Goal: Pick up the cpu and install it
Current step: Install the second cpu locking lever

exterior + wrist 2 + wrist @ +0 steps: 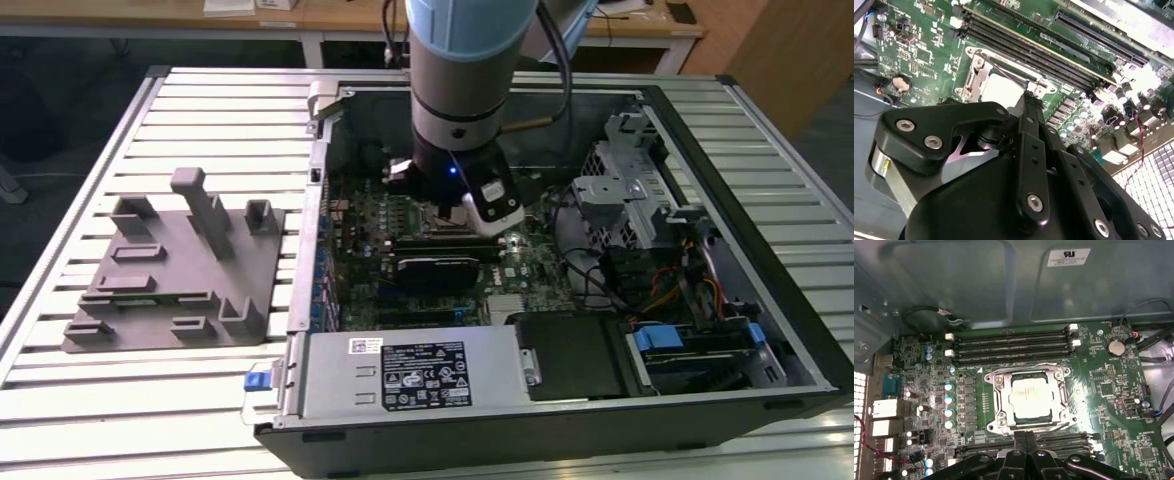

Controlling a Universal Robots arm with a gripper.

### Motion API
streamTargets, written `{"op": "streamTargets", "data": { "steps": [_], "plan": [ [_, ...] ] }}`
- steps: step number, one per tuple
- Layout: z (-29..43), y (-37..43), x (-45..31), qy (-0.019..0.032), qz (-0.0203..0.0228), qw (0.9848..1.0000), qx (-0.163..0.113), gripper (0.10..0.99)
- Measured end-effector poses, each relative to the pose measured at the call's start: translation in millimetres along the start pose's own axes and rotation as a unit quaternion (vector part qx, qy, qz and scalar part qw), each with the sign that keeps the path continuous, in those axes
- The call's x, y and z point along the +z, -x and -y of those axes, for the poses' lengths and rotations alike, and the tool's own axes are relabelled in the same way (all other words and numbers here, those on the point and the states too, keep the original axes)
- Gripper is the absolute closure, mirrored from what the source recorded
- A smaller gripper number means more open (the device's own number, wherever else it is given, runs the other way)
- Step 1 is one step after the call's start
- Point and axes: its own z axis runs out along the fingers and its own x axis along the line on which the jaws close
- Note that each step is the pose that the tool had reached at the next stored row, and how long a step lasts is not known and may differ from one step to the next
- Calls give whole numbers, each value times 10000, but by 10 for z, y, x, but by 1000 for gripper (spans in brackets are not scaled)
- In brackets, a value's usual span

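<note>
Silver-grey cpu (1032,398) sits in the socket, claw (1026,436) just beside.

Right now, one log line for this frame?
stage: install | cpu: in socket, on board | claw: shut, empty, beside socket edge | fixture: outside case

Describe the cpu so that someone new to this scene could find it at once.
Start at the open computer case and its green motherboard. Between the rows of long black memory slots sits a metal socket frame; the cpu is the pale silver square inside it, the board's only plain metal square.
</note>
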Motion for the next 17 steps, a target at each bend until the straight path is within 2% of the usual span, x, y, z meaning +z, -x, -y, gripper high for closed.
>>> {"op": "streamTargets", "data": {
  "steps": [8,17],
  "plan": [
    [56,-8,120,-18,-11,10000,2,980],
    [118,-99,233,-18,-20,10000,5,980]
  ]
}}
